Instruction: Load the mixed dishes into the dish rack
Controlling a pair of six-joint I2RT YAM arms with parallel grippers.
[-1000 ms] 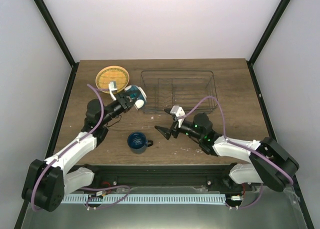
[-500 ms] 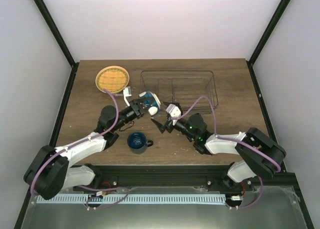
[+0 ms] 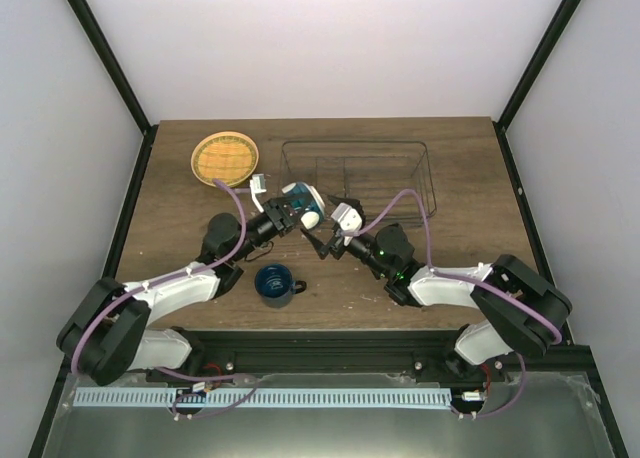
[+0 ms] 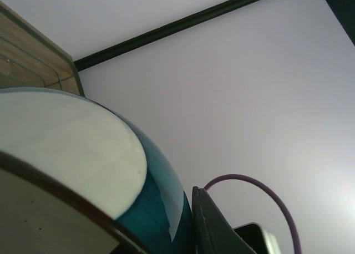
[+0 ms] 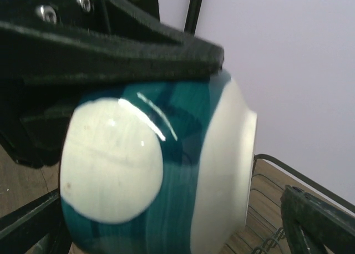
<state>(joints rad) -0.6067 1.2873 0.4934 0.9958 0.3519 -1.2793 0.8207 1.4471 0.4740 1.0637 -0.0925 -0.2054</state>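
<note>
On the brown wood-grain table (image 3: 180, 228), nearest the arm bases, a glossy dark blue mug (image 3: 274, 284) stands upright with its handle to the right. Just beyond it the left gripper (image 3: 286, 211) is clamped on the rounded, glazed blue-and-white cup (image 3: 308, 216), held tilted by the rack's near left corner, while the right gripper (image 3: 328, 224) has its black fingers spread wide with the cup close in front of them. Farther back sit the thin dark wire dish rack (image 3: 400, 193) and, to its left, a round yellow-orange plate (image 3: 225, 158) with a grid face, beneath plain pale walls and black frame posts.
</note>
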